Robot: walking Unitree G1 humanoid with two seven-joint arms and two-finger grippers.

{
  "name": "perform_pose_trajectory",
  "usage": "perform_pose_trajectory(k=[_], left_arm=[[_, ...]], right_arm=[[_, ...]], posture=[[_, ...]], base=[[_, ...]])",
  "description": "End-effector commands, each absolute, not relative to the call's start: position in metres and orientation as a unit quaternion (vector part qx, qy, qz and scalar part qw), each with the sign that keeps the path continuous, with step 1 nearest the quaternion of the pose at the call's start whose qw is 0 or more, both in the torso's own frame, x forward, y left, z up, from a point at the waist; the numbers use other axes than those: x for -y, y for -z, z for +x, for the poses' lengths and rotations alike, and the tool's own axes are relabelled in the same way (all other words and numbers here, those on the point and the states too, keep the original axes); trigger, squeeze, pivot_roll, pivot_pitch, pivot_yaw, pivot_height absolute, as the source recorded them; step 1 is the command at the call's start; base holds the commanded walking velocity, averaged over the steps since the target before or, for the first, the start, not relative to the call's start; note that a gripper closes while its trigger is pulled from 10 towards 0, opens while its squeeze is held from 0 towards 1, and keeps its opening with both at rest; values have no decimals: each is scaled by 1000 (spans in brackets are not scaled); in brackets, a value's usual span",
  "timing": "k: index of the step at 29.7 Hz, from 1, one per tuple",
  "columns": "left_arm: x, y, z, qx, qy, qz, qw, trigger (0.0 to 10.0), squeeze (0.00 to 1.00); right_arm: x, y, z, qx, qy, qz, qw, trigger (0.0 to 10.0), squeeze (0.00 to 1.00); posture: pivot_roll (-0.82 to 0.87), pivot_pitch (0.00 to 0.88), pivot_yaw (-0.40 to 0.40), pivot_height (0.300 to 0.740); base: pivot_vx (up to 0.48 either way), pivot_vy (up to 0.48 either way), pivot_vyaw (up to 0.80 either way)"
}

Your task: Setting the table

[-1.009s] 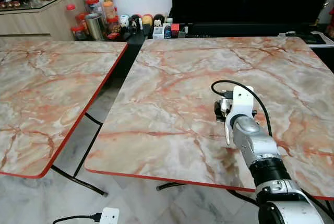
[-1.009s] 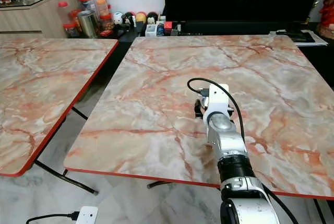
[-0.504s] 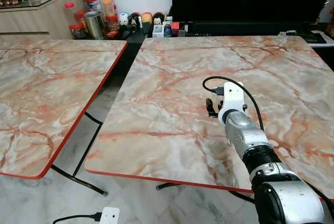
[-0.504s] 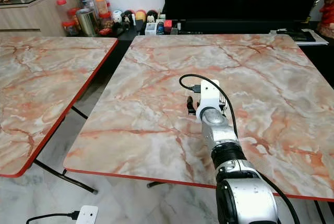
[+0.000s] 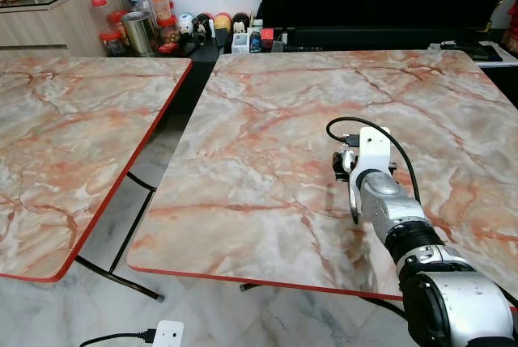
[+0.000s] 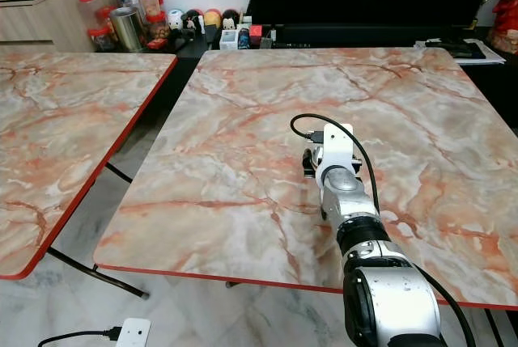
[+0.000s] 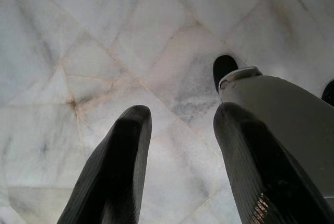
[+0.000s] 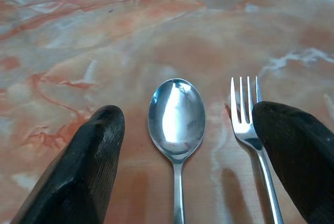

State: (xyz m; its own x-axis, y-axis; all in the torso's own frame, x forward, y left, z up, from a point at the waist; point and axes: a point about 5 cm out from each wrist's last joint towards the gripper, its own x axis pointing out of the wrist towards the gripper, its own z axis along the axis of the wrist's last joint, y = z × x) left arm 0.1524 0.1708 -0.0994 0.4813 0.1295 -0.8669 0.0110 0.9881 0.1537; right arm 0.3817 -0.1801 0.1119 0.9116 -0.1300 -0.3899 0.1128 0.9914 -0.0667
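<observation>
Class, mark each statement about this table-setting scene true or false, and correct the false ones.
1. A spoon and a fork lie side by side on the marble table. True.
2. The right gripper is shut on the spoon. False: its fingers are open, with the spoon between them untouched.
3. The fork's tines point the same way as the spoon's bowl. True.
4. The left gripper hovers over the table. False: it is over the tiled floor.

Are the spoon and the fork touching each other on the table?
Apart. The right wrist view shows the spoon and fork lying side by side, with a strip of bare marble table between them.
</observation>
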Motion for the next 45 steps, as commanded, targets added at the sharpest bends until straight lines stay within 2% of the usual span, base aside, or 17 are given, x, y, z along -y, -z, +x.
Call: perform_pose_trajectory(k=[1, 9, 28, 29, 30, 31, 32, 45], left_arm=[[-168, 108, 129, -545, -31, 67, 835, 10000, 0], [-168, 108, 128, -545, -30, 68, 835, 10000, 0], [-168, 109, 125, -548, -30, 65, 833, 10000, 0], [-168, 109, 125, -548, -30, 64, 833, 10000, 0], [-168, 109, 126, -548, -30, 64, 833, 10000, 0], [-168, 109, 126, -548, -30, 64, 834, 10000, 0], [-168, 109, 126, -548, -30, 63, 834, 10000, 0], [-168, 109, 127, -548, -29, 62, 834, 10000, 0]], right_arm=[[176, -109, 380, -200, 61, -9, 978, 10000, 0], [166, -96, 374, -214, 35, -7, 976, 10000, 0], [168, -87, 369, -227, 38, -15, 973, 10000, 0], [168, -86, 368, -227, 38, -16, 973, 4902, 0], [169, -86, 368, -228, 39, -16, 973, 4902, 0], [169, -86, 368, -228, 39, -17, 973, 2000, 0], [169, -86, 368, -228, 39, -17, 973, 0, 0], [168, -89, 370, -223, 36, -15, 974, 0, 0]], posture=[[-28, 66, 50, 740], [-24, 68, 48, 740], [-24, 76, 45, 740], [-22, 76, 43, 740], [-22, 76, 43, 740], [-22, 76, 43, 740], [-22, 75, 42, 740], [-24, 71, 43, 740]], base=[[0, 0, 0], [0, 0, 0], [0, 0, 0], [0, 0, 0], [0, 0, 0], [0, 0, 0], [0, 0, 0], [0, 0, 0]])
